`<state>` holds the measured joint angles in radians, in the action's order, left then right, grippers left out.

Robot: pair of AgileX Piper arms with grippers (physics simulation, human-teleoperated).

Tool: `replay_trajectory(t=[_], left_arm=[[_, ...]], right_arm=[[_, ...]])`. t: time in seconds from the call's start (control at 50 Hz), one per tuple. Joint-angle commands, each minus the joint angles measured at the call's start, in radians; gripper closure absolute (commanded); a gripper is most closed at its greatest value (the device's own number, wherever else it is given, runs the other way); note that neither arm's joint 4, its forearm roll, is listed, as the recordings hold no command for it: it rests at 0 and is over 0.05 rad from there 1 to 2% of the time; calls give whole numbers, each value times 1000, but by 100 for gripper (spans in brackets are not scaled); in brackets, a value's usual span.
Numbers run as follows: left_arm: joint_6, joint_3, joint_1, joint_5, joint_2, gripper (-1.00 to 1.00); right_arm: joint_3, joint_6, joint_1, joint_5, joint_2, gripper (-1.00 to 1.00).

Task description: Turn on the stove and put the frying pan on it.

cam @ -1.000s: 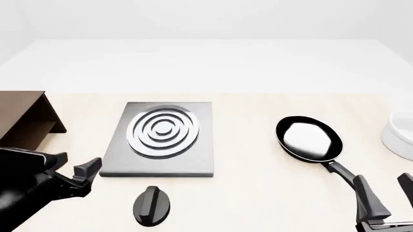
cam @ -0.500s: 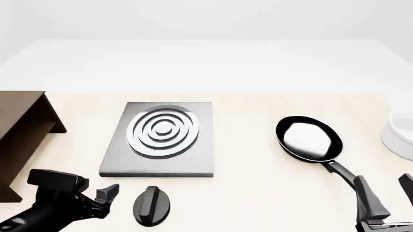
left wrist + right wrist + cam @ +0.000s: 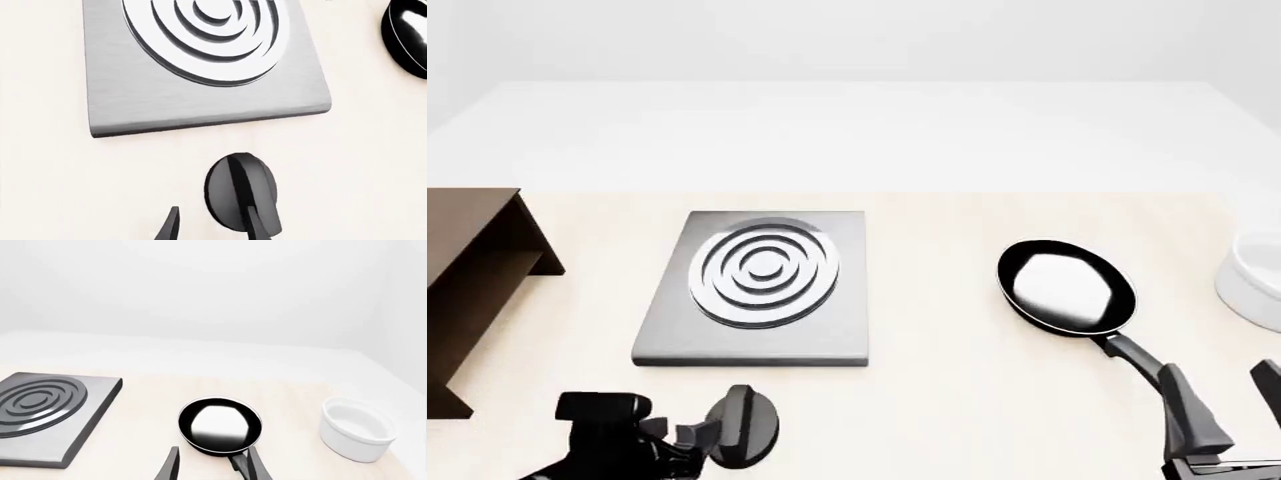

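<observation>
The stove (image 3: 754, 285) is a grey slab with silvery rings, lying left of centre; it also shows in the left wrist view as the stove (image 3: 200, 75). Its black oval knob (image 3: 745, 425) lies apart, in front of the slab. My left gripper (image 3: 698, 437) is open and low, right at the knob's left side. In the left wrist view one fingertip (image 3: 257, 225) overlaps the knob (image 3: 240, 192). The frying pan (image 3: 1065, 285) rests right of centre, handle pointing toward my open right gripper (image 3: 1228, 405). The right wrist view has the frying pan (image 3: 219, 425) just beyond the right gripper (image 3: 212, 469).
A brown wooden shelf (image 3: 467, 280) stands at the left edge. A white bowl (image 3: 1254, 275) sits at the far right, beside the pan, and shows as the bowl (image 3: 357, 427) in the right wrist view. Bare table lies between stove and pan.
My left arm has swung right and toward the near edge, from beside the shelf to the knob. The right arm, the pan and the stove have not moved.
</observation>
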<state>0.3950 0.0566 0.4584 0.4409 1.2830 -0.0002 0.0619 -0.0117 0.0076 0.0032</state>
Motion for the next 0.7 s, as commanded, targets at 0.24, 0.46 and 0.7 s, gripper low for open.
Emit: replay_trajectory(t=[0.24,0.46,0.7], left_arm=[[738,-57,277,127,-247,-100],[518,-56,251,-637,-1004,-100],[-280,341,-215,-954,-1283,-100]], right_arm=[[0,-2,15,-2,8,-100],[0,-3,15,-3,10,-100],[0,10,10,-1,4,-100]])
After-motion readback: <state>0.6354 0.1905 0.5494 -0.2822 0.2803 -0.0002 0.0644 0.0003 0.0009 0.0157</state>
